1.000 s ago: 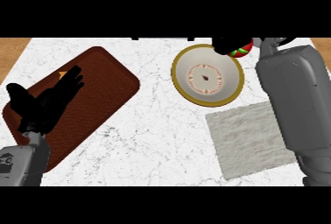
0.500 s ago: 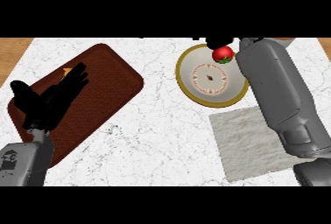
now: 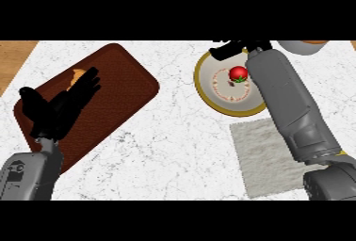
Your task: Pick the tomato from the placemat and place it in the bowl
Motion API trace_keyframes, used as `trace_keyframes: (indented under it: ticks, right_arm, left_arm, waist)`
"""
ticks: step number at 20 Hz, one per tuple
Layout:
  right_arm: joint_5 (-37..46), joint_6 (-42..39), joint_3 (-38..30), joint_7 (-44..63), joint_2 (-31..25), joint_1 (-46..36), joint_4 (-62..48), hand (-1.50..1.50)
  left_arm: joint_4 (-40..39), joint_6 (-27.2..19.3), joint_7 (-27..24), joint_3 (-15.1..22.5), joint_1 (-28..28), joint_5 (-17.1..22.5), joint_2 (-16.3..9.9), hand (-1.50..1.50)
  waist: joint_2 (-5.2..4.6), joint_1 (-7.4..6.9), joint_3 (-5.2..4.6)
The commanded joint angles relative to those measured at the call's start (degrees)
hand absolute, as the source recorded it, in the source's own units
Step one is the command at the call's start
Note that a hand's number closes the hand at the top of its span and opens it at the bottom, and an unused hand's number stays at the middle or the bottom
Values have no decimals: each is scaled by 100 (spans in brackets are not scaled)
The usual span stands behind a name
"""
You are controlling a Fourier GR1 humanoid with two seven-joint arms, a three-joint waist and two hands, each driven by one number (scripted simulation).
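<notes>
The red tomato (image 3: 238,73) with its green stalk lies inside the cream bowl (image 3: 217,95), right of the bowl's middle. My right hand (image 3: 235,47) hovers over the bowl's far rim, fingers spread and apart from the tomato; its grey forearm covers the bowl's right side. The brown tray (image 3: 122,82) stretches across the left of the counter. Above the tray my left hand (image 3: 64,106) rests open, fingers pointing up and to the right, holding nothing.
A small orange thing (image 3: 77,75) peeks out past my left fingers on the brown tray. A grey cloth (image 3: 268,157) lies at the lower right, partly under my right forearm. A grey object (image 3: 304,45) sits at the top right edge.
My right hand carried the tomato leftwards over the bowl and let it go; the tomato now lies in the bowl. My left hand has barely shifted.
</notes>
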State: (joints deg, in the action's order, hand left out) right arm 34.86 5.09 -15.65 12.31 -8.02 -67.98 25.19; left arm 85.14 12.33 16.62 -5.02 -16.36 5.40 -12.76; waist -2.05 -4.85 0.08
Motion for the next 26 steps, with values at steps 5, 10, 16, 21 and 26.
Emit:
trace_keyframes:
  ticks: [5,10,16,21,26]
  right_arm:
    - [-299,644,-486,-1052,-31,-283,-629,-150]
    - [-255,1318,-623,-1402,-291,-352,-721,-150]
    - [-410,1599,-925,-1775,-945,-189,-825,-150]
    - [-714,1279,-1146,-2474,-1334,268,-659,-150]
    - [-818,101,-918,-3100,-1656,595,-131,-150]
  left_arm:
    - [-95,29,-103,-29,-14,-19,-14,0]
    - [-271,-93,-131,-5,-145,-136,54,0]
    - [-72,-52,130,-85,-170,15,-13,0]
    - [-145,14,-41,-289,90,72,-139,0]
    - [-236,-133,-180,-203,275,-110,16,0]
  waist:
    - [-23,-59,-2]
    - [-21,30,-3]
    - [59,152,2]
    - [147,342,-2]
    - [218,515,-7]
